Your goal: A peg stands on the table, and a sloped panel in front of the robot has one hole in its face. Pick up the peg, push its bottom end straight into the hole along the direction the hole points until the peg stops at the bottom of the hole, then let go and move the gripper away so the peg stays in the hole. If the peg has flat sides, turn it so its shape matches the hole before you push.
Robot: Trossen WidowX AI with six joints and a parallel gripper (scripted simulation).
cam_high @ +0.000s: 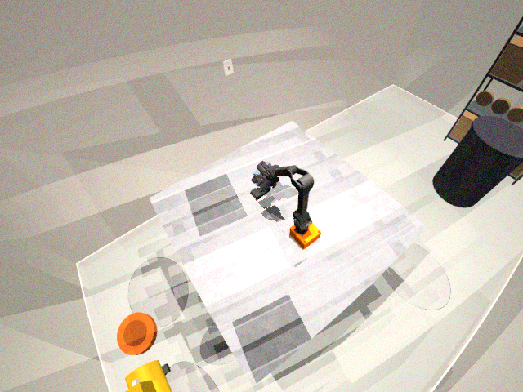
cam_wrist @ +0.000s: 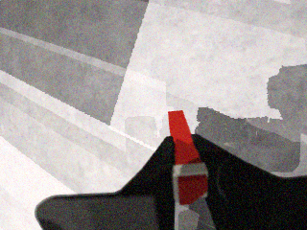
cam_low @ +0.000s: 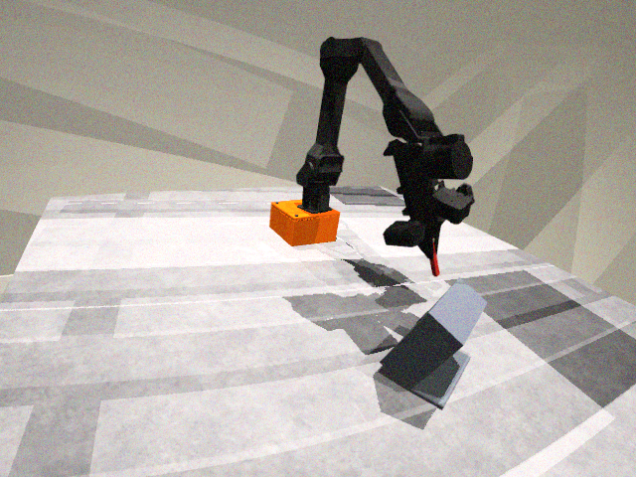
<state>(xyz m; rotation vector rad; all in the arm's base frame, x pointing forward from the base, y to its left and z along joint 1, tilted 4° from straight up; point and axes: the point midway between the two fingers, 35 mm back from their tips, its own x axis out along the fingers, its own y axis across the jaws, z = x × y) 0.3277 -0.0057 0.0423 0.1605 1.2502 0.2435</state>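
Observation:
The red peg [cam_low: 435, 264] [cam_wrist: 177, 126] is held in my gripper [cam_low: 433, 248] [cam_wrist: 181, 141], which is shut on it. The peg sticks out below the fingertips, leaning slightly, and is clear of the table. In the wrist view it has flat-looking sides. The sloped panel [cam_low: 458, 311] is a blue-grey tilted block on a thin base. In the exterior view the peg's lower end shows above the panel's upper edge, with a visible gap. The hole cannot be seen in any view. In the top view the arm's wrist covers most of the panel.
The arm's orange base [cam_high: 305, 237] [cam_low: 304, 226] stands on the table behind the panel as seen in the exterior view. Dark shadow patches cross the table top [cam_high: 337, 253] [cam_low: 205, 349]. A black bin [cam_high: 472, 168], an orange disc [cam_high: 136, 333] and a yellow object [cam_high: 154, 375] are away from the table.

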